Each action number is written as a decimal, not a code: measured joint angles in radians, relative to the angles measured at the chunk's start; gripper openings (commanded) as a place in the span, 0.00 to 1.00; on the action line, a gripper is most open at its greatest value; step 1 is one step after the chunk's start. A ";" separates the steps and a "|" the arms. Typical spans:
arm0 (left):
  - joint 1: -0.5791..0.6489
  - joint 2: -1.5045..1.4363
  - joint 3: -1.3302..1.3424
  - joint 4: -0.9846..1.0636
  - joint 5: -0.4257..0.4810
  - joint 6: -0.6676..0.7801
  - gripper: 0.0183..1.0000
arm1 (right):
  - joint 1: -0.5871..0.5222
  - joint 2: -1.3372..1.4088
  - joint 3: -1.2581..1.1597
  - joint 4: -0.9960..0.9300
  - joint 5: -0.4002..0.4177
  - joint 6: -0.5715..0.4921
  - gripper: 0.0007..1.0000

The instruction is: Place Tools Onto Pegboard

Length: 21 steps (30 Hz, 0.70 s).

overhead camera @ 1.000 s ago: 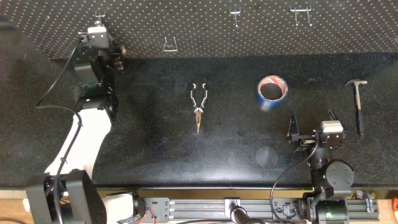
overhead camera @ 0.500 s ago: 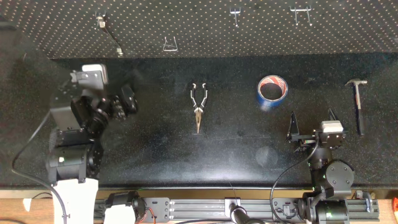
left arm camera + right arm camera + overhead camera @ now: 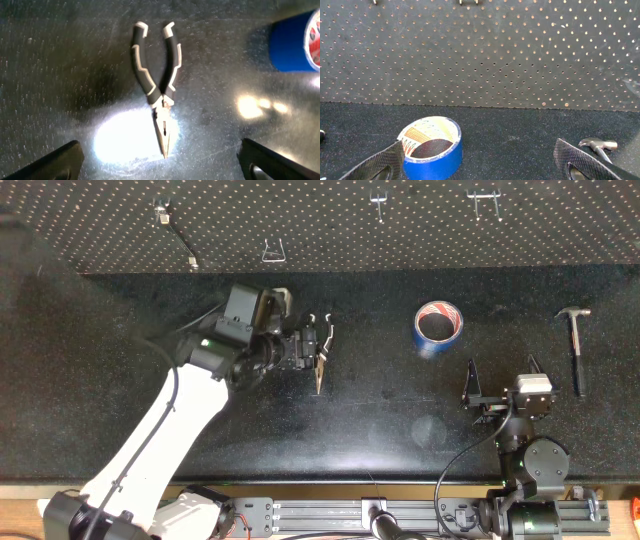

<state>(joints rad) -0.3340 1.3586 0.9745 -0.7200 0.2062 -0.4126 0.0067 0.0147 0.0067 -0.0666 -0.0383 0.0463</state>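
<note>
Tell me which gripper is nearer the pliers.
Left. The left gripper hovers open directly over the pliers; the right gripper sits far off, in front of the tape roll.

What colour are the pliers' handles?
The pliers' handles are black with pale trim; left wrist view.

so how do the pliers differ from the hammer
The pliers have two black-and-white handles, spread apart; the hammer has one slim handle. The pliers lie mid-table beneath the left end effector; the hammer lies alone near the right edge of the table. Both lie flat, off the pegboard.
</note>
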 measured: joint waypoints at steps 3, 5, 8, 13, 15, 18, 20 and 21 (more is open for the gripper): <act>-0.055 0.119 0.186 -0.083 -0.100 0.138 1.00 | 0.000 0.001 0.000 0.000 0.000 0.000 0.98; -0.071 0.205 0.280 -0.181 -0.224 0.081 1.00 | 0.000 0.001 0.000 0.000 0.000 0.000 0.98; -0.082 0.363 0.470 -0.353 -0.292 -0.025 1.00 | 0.000 0.001 0.000 0.000 0.000 0.000 0.98; -0.177 0.480 0.551 -0.348 -0.222 -0.170 1.00 | 0.000 0.001 0.000 0.000 0.000 0.000 0.98; -0.197 0.515 0.554 -0.304 -0.222 -0.189 1.00 | 0.000 0.001 0.000 0.000 0.000 0.000 0.98; -0.199 0.580 0.554 -0.296 -0.267 -0.196 1.00 | 0.000 0.001 0.000 0.000 0.000 0.000 0.98; -0.199 0.614 0.554 -0.285 -0.285 -0.196 1.00 | 0.000 0.001 0.000 0.000 0.000 0.000 0.98; -0.199 0.636 0.554 -0.272 -0.292 -0.196 1.00 | 0.000 0.001 0.000 0.000 0.000 0.000 0.98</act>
<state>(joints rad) -0.5327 1.9949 1.5288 -0.9924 -0.0856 -0.6083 0.0067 0.0154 0.0067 -0.0666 -0.0383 0.0463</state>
